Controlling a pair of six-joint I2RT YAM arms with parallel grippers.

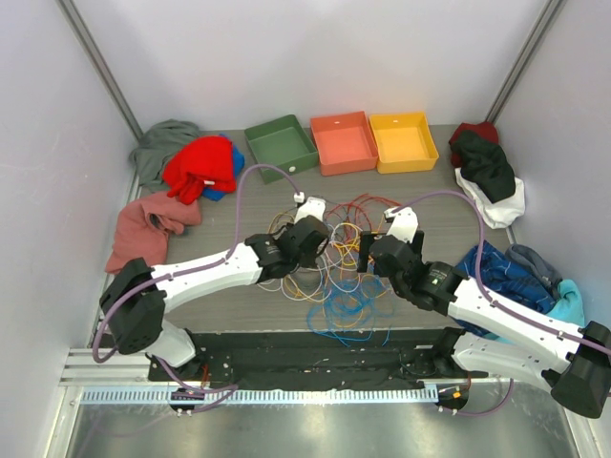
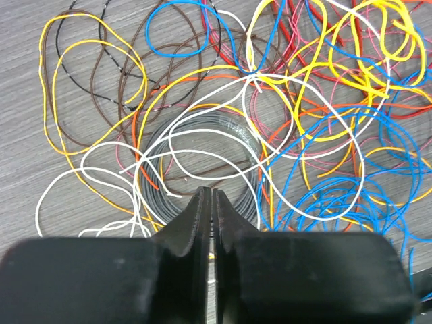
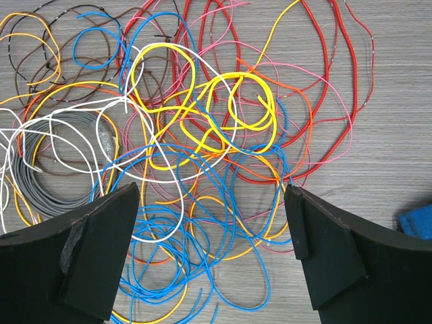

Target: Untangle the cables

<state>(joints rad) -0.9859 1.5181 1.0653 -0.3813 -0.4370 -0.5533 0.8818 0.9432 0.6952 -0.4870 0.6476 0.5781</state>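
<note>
A tangle of thin flexible cables in yellow, orange, red, blue, white, brown and pink is spread over the middle of the grey wood-grain tabletop, between the two arms. A coiled grey wire bundle is seen on the left arm's side of the tangle, crossed by white and yellow loops. Loose blue strands are bunched on the near side. The left gripper is held well above the near edge of the grey coil, fingers pressed together; whether a wire is pinched cannot be told. The right gripper is poised above blue and yellow loops, fingers spread wide, nothing gripped. A green bin, a salmon bin and a yellow bin are lined up along the far edge. A crumpled red cloth is heaped at far left, a crumpled blue cloth at right.
</note>
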